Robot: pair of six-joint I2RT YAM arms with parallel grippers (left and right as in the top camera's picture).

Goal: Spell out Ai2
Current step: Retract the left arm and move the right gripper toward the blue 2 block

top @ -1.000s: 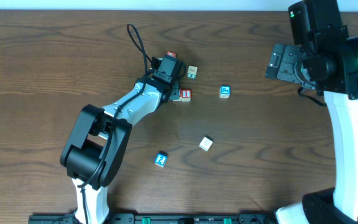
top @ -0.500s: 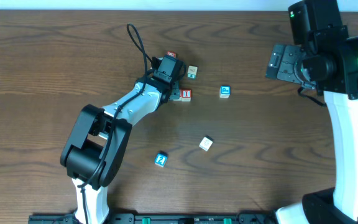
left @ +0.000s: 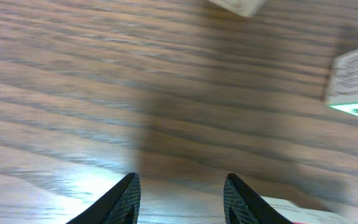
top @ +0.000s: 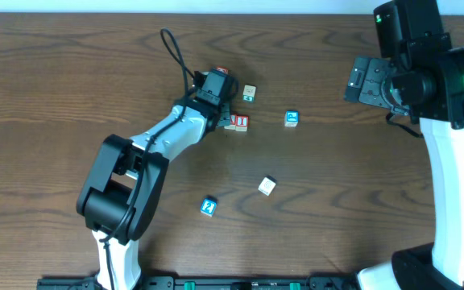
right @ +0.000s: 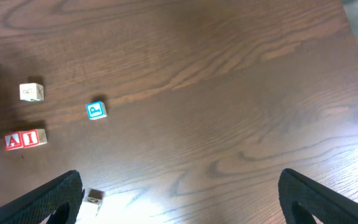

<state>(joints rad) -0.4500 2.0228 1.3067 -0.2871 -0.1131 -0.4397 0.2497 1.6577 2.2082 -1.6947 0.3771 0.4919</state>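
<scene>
Two red-lettered blocks, A and I [top: 237, 122], lie side by side on the wooden table; they also show in the right wrist view [right: 25, 139]. A blue block with a 2 [top: 209, 206] lies nearer the front. My left gripper [top: 218, 101] hovers just left of the A block, open and empty; the left wrist view [left: 182, 196] shows only bare wood between its fingers and a white, red-edged block corner [left: 294, 211] at lower right. My right gripper [right: 179, 205] is open and empty, held high at the far right [top: 366, 80].
A red block [top: 221, 71] sits behind the left gripper. A cream block with green print [top: 250, 93] [left: 353, 81], a blue block [top: 292, 118] [right: 95, 111] and a small cream block [top: 267, 186] [right: 93, 196] lie scattered around the middle.
My left arm has shifted slightly to the left and away. The blocks and the right arm have not moved.
</scene>
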